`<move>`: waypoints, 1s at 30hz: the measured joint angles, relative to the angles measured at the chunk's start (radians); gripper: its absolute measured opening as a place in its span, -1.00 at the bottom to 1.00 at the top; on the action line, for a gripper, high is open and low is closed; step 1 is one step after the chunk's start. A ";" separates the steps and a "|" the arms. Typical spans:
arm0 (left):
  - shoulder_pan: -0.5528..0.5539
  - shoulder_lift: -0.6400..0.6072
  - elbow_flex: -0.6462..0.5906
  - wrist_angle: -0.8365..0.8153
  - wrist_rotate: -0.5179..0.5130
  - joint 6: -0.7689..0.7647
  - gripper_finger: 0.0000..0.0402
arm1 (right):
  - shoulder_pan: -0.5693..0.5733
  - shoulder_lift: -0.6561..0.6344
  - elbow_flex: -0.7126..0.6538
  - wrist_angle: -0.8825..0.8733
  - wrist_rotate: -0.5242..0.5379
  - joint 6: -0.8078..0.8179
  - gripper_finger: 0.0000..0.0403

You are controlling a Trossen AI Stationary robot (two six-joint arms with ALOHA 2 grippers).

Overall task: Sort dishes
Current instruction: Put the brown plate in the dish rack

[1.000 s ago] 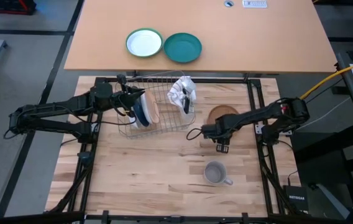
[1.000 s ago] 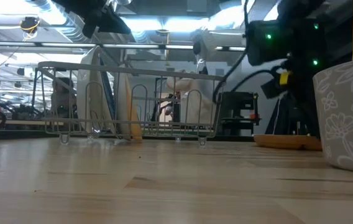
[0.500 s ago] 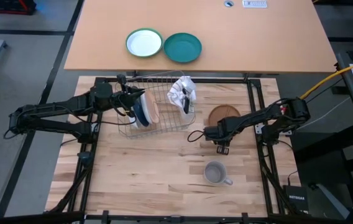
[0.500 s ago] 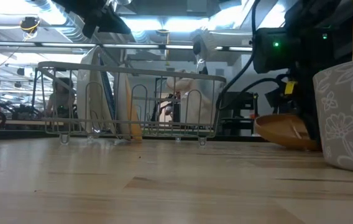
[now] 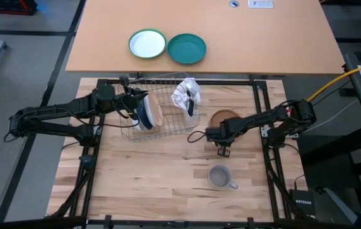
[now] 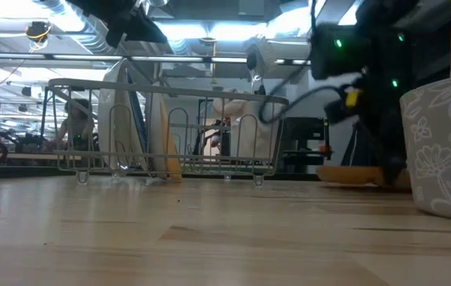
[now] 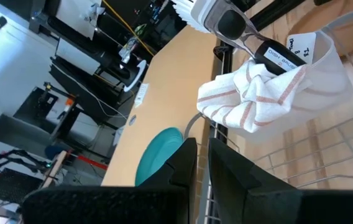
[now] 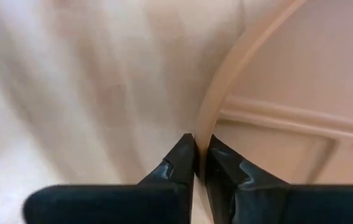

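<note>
High view: pale wood-plank table (image 5: 142,178) w/ black frame; wire rack (image 5: 168,124) of thin metal rods at its far left-centre, holding dark blue plate (image 5: 143,114), white plate (image 5: 136,113) and tan plate (image 5: 157,113) on edge, plus a striped cloth (image 5: 185,94) bunched at the rack's right end. Left gripper (image 5: 143,97) over the rack's near-left top, just above the plates; fingers look nearly closed, nothing seen between them. Wooden plate (image 5: 226,117) round, flat on table right of rack, near edge partly covered by right gripper (image 5: 221,150), which sits at its front rim. Grey mug (image 5: 220,177) w/ handle, apart, nearer the front edge. Low view: rack (image 6: 170,131) seen through its bars, plates upright inside, edges only; mug (image 6: 441,151) cut off at right, floral relief on matte grey; wooden plate (image 6: 352,173) partly hidden behind dark arm. Left wrist view: dark fingers (image 7: 183,171) w/ narrow gap, empty; cloth (image 7: 257,93) soft, red-striped; smooth beige tabletop behind. Right wrist view: fingers (image 8: 179,163) clenched on thin curved rim of wooden plate (image 8: 288,112); rest blurred, hard to make out.
</note>
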 joint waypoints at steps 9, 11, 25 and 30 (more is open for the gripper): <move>0.000 0.000 0.000 0.001 0.000 -0.013 -0.84 | 0.001 -0.001 0.205 -0.115 -0.081 -0.185 -0.91; 0.000 0.000 0.000 0.001 0.000 -0.013 -0.84 | 0.001 -0.001 0.266 -0.164 -0.096 -0.210 -0.90; 0.000 0.000 0.000 0.000 0.000 -0.011 -0.84 | 0.001 -0.002 0.634 -0.610 -0.263 -0.203 -0.93; 0.000 0.000 0.000 0.000 0.000 -0.011 -0.84 | 0.001 -0.002 0.768 -0.604 -0.337 -0.204 -0.93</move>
